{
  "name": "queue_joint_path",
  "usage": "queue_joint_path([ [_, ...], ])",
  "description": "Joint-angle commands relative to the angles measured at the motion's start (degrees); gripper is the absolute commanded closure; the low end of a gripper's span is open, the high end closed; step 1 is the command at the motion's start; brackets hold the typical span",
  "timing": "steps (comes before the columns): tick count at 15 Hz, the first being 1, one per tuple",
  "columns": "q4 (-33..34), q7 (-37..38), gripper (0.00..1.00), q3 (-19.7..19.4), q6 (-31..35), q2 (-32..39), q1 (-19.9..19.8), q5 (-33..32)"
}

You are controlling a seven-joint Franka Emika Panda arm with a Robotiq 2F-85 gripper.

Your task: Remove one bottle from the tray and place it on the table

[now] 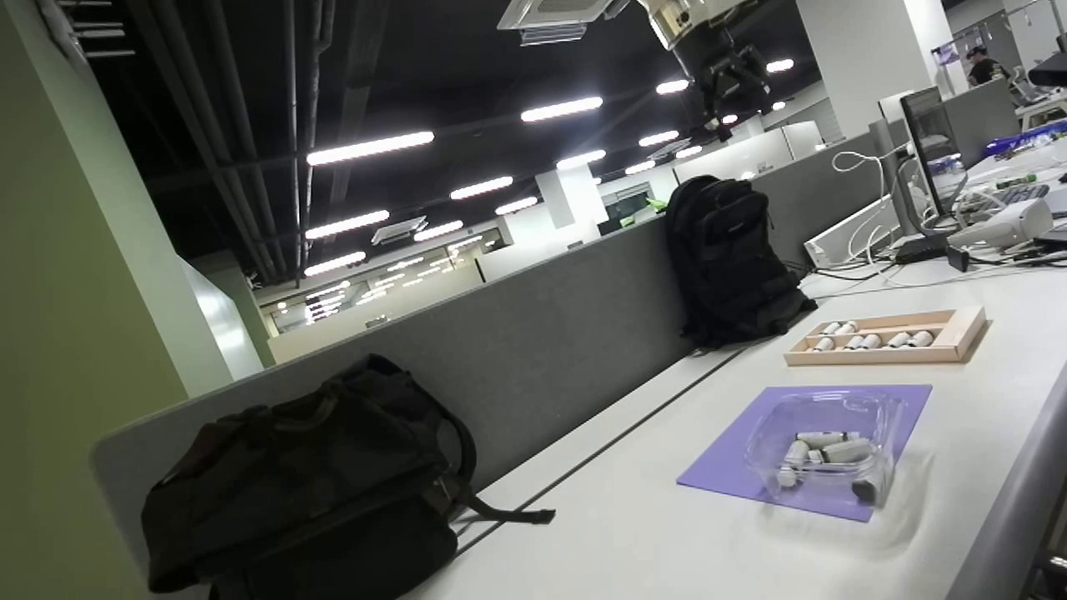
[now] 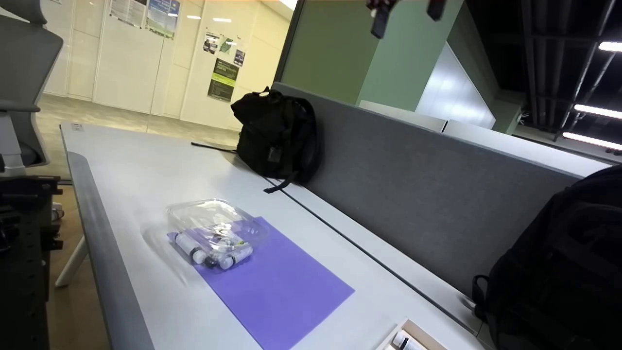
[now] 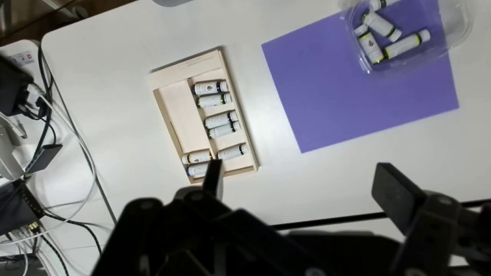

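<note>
A shallow wooden tray (image 3: 180,111) with dividers lies on the white table (image 3: 261,96), with several small white-labelled bottles (image 3: 210,87) lying in it. In an exterior view the tray (image 1: 963,337) is at the right with its bottles (image 1: 869,342). Only the tray's corner (image 2: 422,333) shows in an exterior view, with one bottle (image 2: 403,340) visible. My gripper (image 3: 301,178) is open and empty, high above the table. One finger overlaps the tray's near corner in the wrist view. The gripper also shows at the top of both exterior views (image 1: 738,96) (image 2: 409,17).
A clear plastic container (image 3: 458,23) holding several similar bottles stands on a purple sheet (image 3: 345,88). Black backpacks (image 1: 729,258) (image 1: 308,475) lean on the grey partition (image 1: 567,317). Cables (image 3: 80,134) and a monitor (image 1: 934,150) are beyond the tray.
</note>
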Motion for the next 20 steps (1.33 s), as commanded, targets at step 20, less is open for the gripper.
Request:
queue_joint_path([
  [20, 1.84, 9.42, 0.00, -10.04, 33.67, 26.69, -7.08, 15.71],
])
